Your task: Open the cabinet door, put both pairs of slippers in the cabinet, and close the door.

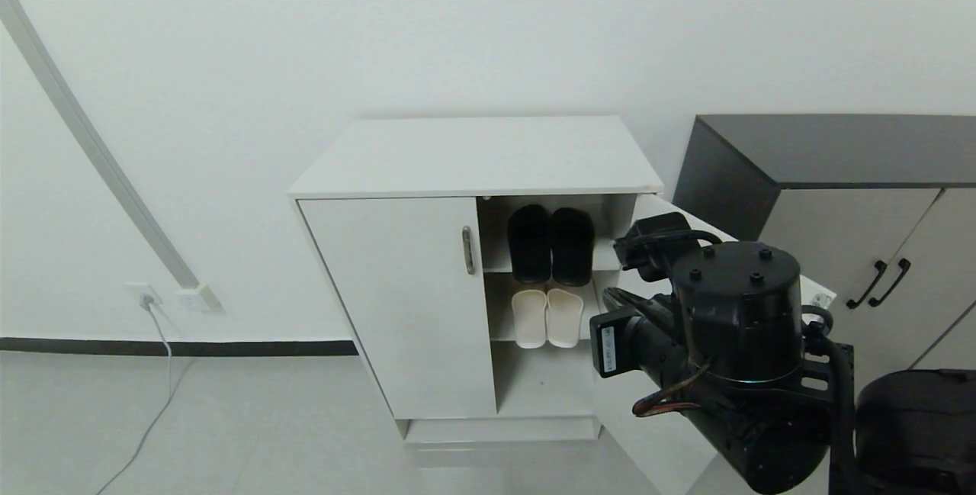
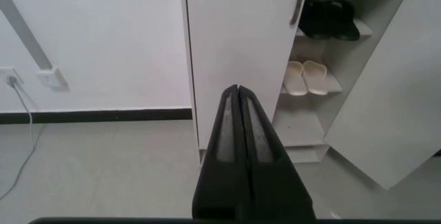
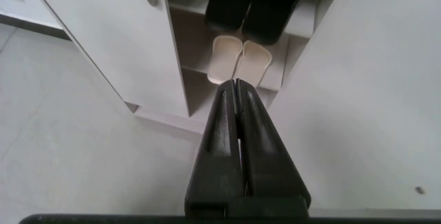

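Note:
The white cabinet (image 1: 473,155) stands against the wall with its left door (image 1: 396,297) closed and its right door (image 1: 644,434) swung open. A black pair of slippers (image 1: 550,245) lies on the upper shelf and a white pair (image 1: 547,317) on the shelf below. My right arm hangs in front of the open door (image 3: 358,100); its gripper (image 3: 238,86) is shut and empty, pointing toward the white slippers (image 3: 240,62). My left gripper (image 2: 238,93) is shut and empty too, back from the closed door (image 2: 241,38), with both pairs (image 2: 329,18) (image 2: 305,78) in sight.
A second cabinet with a dark top (image 1: 839,152) and black handles stands close on the right. A wall socket (image 1: 142,295) with a trailing cable is low on the left wall. Open floor (image 1: 191,426) lies left of the white cabinet.

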